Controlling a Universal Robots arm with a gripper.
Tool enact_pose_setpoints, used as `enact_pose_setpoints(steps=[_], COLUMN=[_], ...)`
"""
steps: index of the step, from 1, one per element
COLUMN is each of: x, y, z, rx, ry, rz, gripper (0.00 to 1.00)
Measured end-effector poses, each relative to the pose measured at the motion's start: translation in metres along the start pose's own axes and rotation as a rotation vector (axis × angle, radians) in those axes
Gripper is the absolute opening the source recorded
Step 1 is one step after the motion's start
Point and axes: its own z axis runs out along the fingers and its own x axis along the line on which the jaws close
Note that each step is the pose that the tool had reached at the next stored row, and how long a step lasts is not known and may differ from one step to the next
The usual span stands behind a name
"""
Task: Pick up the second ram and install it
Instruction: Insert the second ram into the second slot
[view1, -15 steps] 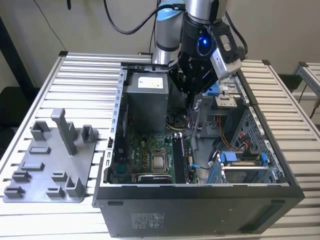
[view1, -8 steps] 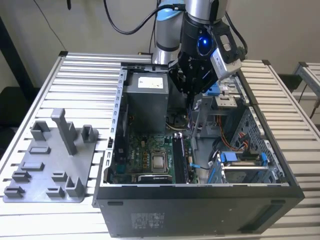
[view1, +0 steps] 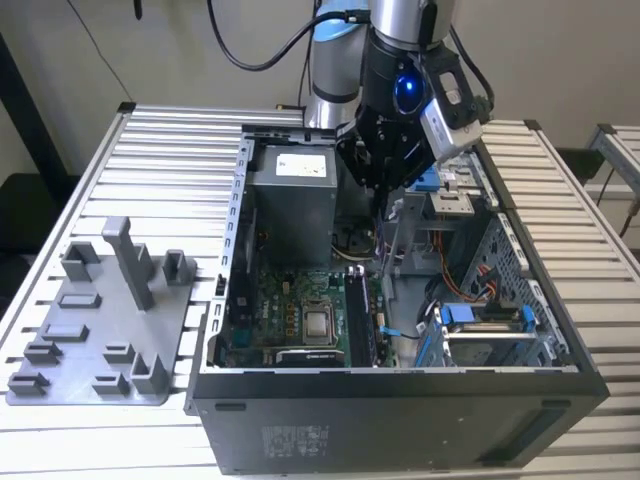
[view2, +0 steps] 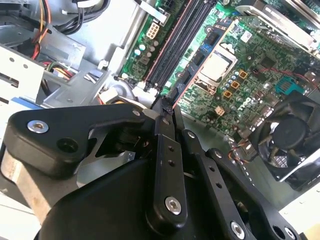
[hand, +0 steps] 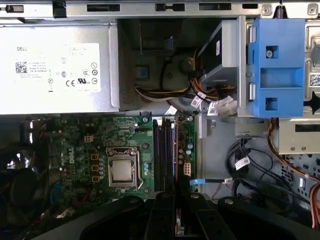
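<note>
Exterior view: open computer case (view1: 400, 400) lying on a slatted counter (view1: 170, 150). It holds a green motherboard (view1: 290, 305), a grey power supply (view1: 290, 200) and blue-clipped drive bays (view1: 480, 320). A grey tray (view1: 90, 340) with upright posts rests on the counter, well apart from the jaws. The gripper (view1: 383, 185) hangs over the case, above the motherboard. In both wrist views its jaws (view2: 162, 107) (hand: 175, 192) are drawn almost together, pinching a thin dark strip seen edge-on, apparently the ram (view2: 169, 97), which sits between the fingertips. The black memory slots (hand: 165, 147) lie beyond the jaws, beside the processor socket (hand: 121, 170).
</note>
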Motion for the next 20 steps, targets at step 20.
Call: enact_pose_setpoints(steps=[20], x=[0.0019], y=[-0.0001], z=[0.0318], rx=[0.0008], ry=[0.0129], rz=[-0.003], gripper=[0.14])
